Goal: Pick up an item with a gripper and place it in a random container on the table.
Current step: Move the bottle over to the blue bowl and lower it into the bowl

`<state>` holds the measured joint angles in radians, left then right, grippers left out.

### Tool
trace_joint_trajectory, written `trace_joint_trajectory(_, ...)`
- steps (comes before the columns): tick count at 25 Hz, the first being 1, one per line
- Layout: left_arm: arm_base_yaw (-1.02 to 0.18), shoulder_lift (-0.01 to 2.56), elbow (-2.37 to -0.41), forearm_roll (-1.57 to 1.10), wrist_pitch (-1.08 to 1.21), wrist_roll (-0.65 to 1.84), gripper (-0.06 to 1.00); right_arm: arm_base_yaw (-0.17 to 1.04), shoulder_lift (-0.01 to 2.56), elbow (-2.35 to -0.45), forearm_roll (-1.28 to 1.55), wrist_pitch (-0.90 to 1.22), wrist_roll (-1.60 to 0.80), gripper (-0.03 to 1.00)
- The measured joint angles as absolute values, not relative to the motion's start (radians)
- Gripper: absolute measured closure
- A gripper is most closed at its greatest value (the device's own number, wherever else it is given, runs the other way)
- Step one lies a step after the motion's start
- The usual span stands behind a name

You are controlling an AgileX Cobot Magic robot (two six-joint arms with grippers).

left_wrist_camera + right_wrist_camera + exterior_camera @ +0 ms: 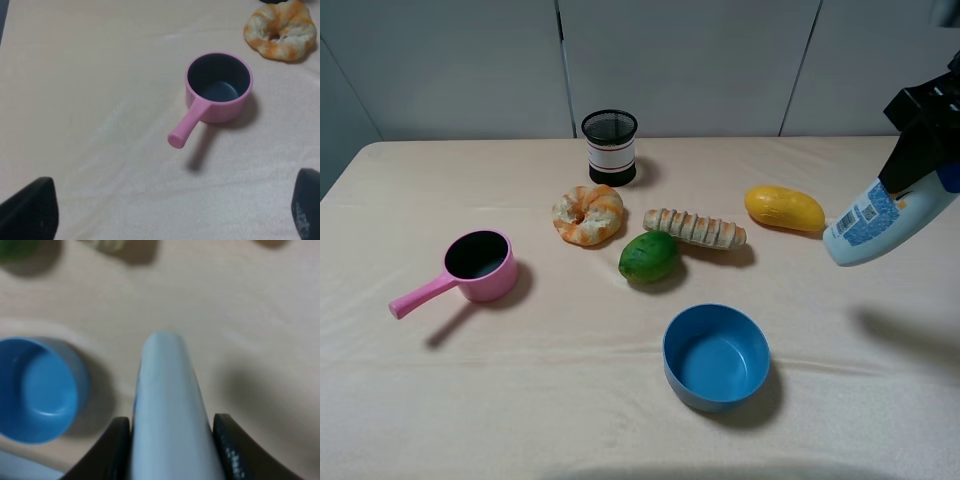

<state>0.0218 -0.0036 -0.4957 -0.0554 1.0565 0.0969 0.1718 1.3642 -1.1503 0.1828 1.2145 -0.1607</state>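
So the pick-up half looks done. The right hand (918, 150), the big black blocky one, is clamped around the white plastic lotion bottle with the blue-orange label (873, 226). In the right wrist view both black fingers (114, 452) press against its sides. The bottle is off the pale beige cloth-covered bench (570, 410), tilted with its base pointing down toward the middle, over the right edge near the yellow mango-looking fruit (784, 208).

What's left, as I read it, is carrying it over to the round blue plastic bowl (715, 398) and letting go. The bowl is empty and sits closer to the front of the bench, apart from the bottle. The bottle looks taller than the bowl, so I'd guess it ends up leaning on the rim.

The left hand (167, 220) is spread wide with nothing in it, hovering near the pink saucepan (218, 90).

As for writing, there's a barcode (865, 213) on the bottle's label plus blue print, but no brand or words I can actually read.
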Motion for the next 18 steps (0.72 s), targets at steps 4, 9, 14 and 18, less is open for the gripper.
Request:
trace_joint_trajectory(4,0.022,-0.004,-0.496,-0.055,1.057,0.097,0.0,0.278,1.361,-1.15,0.186,1.214,-0.108,0.7)
trace_joint_trajectory(9,0.022,-0.004,-0.496,-0.055,1.057,0.097,0.0,0.413,1.361,-1.15,0.19,1.214,-0.05,0.7)
trace_joint_trajectory(14,0.022,-0.004,-0.496,-0.055,1.057,0.097,0.0,0.524,1.361,-1.15,0.193,1.216,-0.009,0.7)
trace_joint_trajectory(18,0.022,-0.004,-0.496,-0.055,1.057,0.097,0.0,0.577,1.361,-1.15,0.194,1.217,0.023,0.7)
